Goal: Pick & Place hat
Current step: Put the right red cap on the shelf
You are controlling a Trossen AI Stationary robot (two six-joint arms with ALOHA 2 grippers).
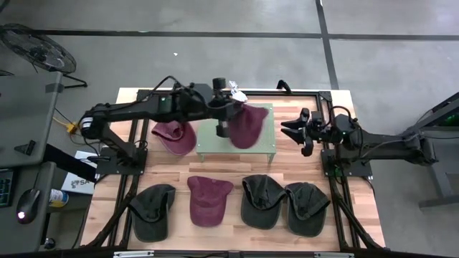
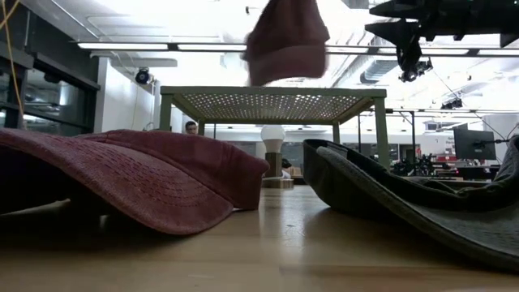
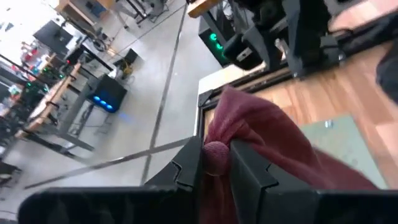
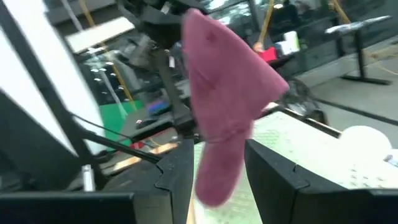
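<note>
Caps: three maroon, three dark | left gripper (image 3: 214, 163) jaws clenching maroon cap (image 1: 247, 125)

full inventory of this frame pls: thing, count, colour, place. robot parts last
Held hat: 1, maroon, hanging from the left gripper above the stand.
Stand: 1, pale green, perforated top, table centre.
Maroon hat by the stand: 1, maroon, on the table just left of the stand.
Front maroon hat: 1, maroon, front row, second from left.
Dark hats: 3, dark olive-grey, front row: one far left, two at right.
Table: 1, light wood with black frame rails.
Fan: 1, black, on the floor at far left.
Person: 1, in the room behind, seen under the stand.
Left gripper: jaws shut on the held hat, over the stand.
Right gripper: just right of the stand, jaws apart, holding nothing.
</note>
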